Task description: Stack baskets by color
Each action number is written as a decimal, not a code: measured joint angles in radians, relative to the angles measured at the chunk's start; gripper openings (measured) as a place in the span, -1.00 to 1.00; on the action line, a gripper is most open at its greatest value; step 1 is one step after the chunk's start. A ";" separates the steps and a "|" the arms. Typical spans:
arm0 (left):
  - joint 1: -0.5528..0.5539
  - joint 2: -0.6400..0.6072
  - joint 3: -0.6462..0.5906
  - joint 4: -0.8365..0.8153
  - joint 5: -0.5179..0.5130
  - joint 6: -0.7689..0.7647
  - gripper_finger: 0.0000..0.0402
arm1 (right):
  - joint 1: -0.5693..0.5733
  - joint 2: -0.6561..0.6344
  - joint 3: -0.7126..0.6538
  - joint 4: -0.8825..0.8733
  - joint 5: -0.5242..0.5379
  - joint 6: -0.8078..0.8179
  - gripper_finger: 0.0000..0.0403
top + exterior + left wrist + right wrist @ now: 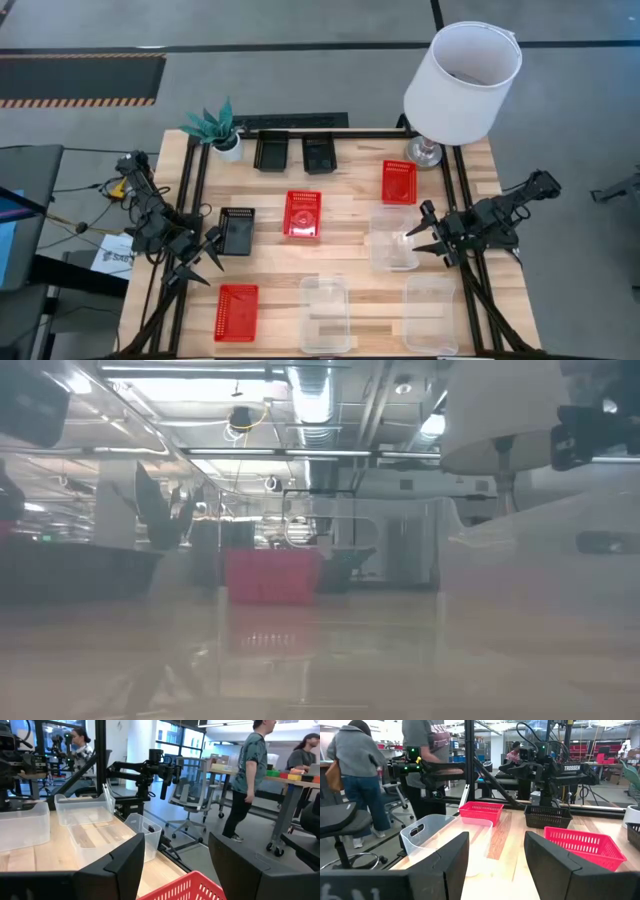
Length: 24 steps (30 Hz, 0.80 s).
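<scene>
Your left gripper [207, 262] sits at the left edge of the overhead frame, its arm angled in from the upper left, fingers spread wide and holding nothing. Its tips point past the small black perforated plastic basket [237, 231] just beside them, toward the red one at lower left, without touching it. Your right gripper [424, 237] reaches in from the right edge, arm nearly level across the frame, jaws likewise apart and empty, its tips at the rim of a shallow clear plastic basket [392, 240].

None of the nine baskets is stacked. You have two more black ones [296, 152] side by side at upper centre, red ones at centre [302, 214], upper right [398, 182] and lower left [236, 312], and two clear ones [325, 314] along the bottom edge.
</scene>
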 joint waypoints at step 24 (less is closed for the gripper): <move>0.000 0.000 0.000 0.007 -0.060 0.290 0.04 | 0.000 0.000 0.000 0.000 0.000 0.000 0.06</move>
